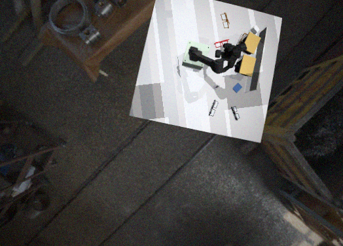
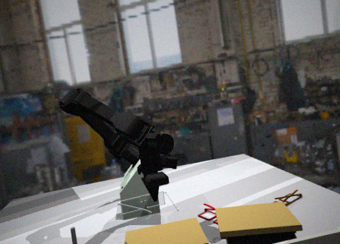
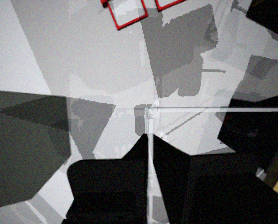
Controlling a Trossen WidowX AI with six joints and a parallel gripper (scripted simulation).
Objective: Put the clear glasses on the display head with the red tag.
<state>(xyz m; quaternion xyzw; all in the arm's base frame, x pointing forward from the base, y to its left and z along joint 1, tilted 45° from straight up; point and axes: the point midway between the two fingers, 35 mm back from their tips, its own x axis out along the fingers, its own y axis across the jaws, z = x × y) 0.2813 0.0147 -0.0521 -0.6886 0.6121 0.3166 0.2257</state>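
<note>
My gripper [image 2: 156,199] [image 3: 147,137] is shut on the clear glasses [image 2: 135,207] [image 3: 200,109], gripping a thin part of the frame, and holds them beside the green sloped block. In the top view the arm hides the gripper's tips. Two dark shapes with flat tan tops, apparently the display heads, stand side by side: one [image 1: 252,42] [image 2: 259,218] and the other [image 1: 247,65] [image 2: 165,232]. The glasses are apart from both. Their faces are turned away or hidden, and no red tag can be made out.
The green sloped block [image 1: 203,47] [image 2: 133,187] stands close to the gripper. Red glasses [image 1: 221,44] [image 3: 132,23] and orange-brown glasses [image 1: 224,20] lie on the table. Two dark pairs and a blue block [image 1: 237,87] lie on the opposite side. A long dark bar [image 1: 260,59] stands behind the heads.
</note>
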